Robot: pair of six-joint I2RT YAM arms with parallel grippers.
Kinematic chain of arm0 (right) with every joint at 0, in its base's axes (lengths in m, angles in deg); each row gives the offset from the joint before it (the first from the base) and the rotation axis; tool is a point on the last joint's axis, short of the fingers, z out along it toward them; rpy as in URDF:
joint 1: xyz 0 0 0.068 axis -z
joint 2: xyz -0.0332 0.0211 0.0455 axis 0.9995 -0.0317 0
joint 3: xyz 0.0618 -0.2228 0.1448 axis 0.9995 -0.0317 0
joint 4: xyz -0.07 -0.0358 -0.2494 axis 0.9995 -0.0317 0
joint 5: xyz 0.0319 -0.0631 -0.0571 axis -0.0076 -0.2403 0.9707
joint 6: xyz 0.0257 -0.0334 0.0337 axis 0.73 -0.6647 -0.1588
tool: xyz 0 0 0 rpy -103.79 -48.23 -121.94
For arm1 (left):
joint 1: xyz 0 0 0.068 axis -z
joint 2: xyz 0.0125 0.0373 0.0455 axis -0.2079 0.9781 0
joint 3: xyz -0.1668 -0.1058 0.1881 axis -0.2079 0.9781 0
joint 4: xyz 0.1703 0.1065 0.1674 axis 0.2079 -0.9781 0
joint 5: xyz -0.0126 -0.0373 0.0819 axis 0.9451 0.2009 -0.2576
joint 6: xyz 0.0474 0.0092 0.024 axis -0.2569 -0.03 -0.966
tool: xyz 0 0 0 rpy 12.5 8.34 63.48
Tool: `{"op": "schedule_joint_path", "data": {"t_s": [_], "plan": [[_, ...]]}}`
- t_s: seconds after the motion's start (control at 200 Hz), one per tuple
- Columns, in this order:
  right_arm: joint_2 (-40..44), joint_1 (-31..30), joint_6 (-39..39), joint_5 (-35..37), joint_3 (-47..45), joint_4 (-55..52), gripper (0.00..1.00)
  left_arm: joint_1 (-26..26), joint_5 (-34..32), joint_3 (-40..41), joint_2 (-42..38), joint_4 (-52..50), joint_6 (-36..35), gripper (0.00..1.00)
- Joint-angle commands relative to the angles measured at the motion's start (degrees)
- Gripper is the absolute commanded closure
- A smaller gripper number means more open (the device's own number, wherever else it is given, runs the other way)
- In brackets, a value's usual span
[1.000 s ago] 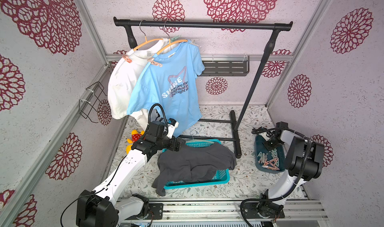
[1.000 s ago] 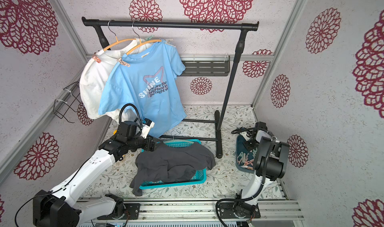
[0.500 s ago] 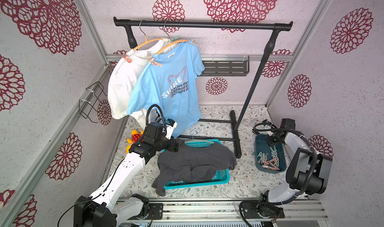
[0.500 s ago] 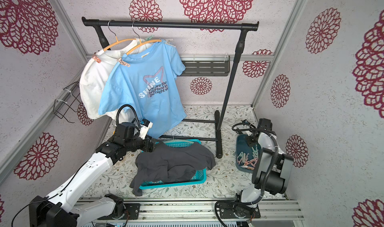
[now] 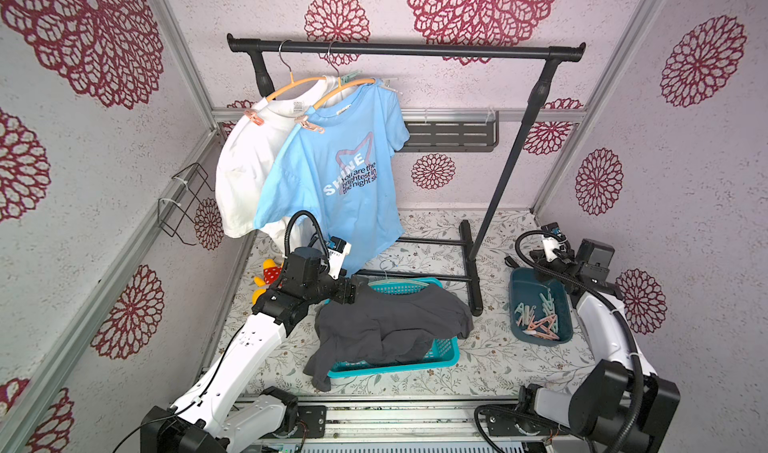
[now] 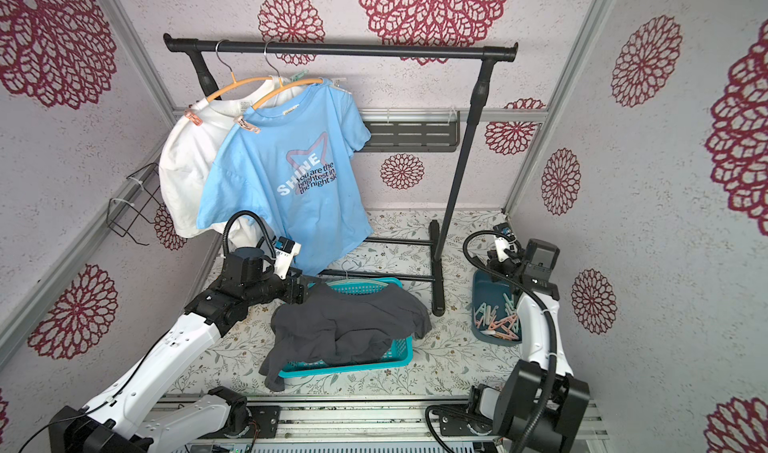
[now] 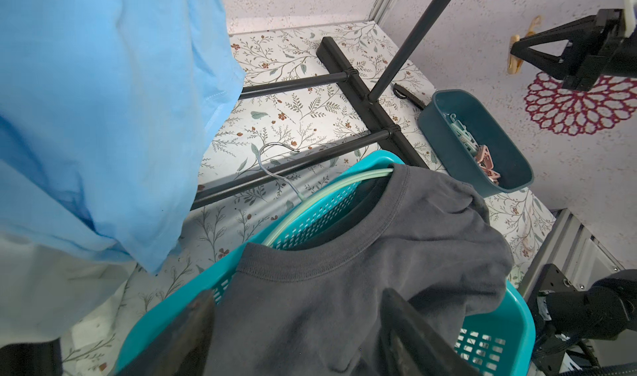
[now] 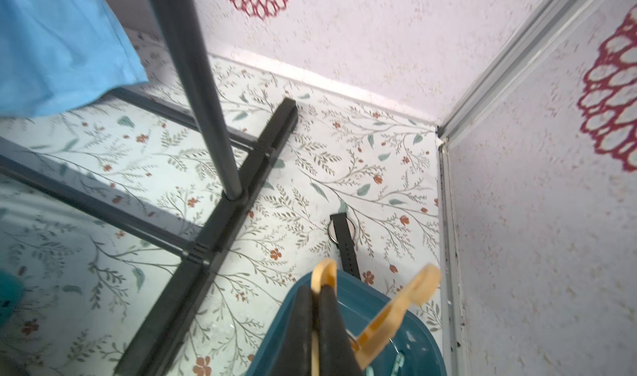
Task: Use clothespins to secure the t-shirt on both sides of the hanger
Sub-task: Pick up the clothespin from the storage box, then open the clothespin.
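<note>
Your yellow pin (image 8: 396,310) is clamped by one leg in the right gripper (image 8: 315,296), just above the bin (image 8: 429,338) that holds the other pins (image 5: 540,324). The grey shirt (image 7: 396,239) lies on its hanger (image 7: 320,191) across the basket (image 7: 310,212); your left gripper (image 7: 296,296) hovers over it, jaws apart, likely to steady it

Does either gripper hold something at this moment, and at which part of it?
The right gripper is shut on a yellow-orange clothespin, pinching one of its two arms. The left gripper is open and holds nothing.
</note>
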Motion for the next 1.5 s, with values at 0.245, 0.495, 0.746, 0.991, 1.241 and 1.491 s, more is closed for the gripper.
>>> {"op": "schedule_joint_path", "data": {"t_s": [0.245,0.495,0.746,0.991,1.241,1.491], "plan": [[20.86,-18.81,24.06,-7.57,-17.96,26.77,1.0,16.16,-7.43,1.7,2.11,17.43,3.84,0.12],[23.84,-33.33,35.32,-3.68,-22.6,44.62,1.0,25.16,-14.75,-3.41,13.39,25.41,2.67,0.11],[22.66,-44.16,36.17,1.09,-20.56,47.6,1.0,30.88,-19.17,-1.33,16.82,39.62,-2.15,0.13],[21.7,-50.61,34.01,5.33,-20.2,47.54,1.0,31.5,-19.84,-0.72,16.99,46.53,-4.61,0.32],[20.99,-53.46,31.9,7.59,-18.93,47.4,1.0,32.1,-16.1,0.21,16.23,46.35,-7.38,0.39],[21.87,-53.77,28.17,9.77,-17.63,43.18,1.0,32.43,-25.04,0.42,14.03,37.51,-13.12,0.36]]}}
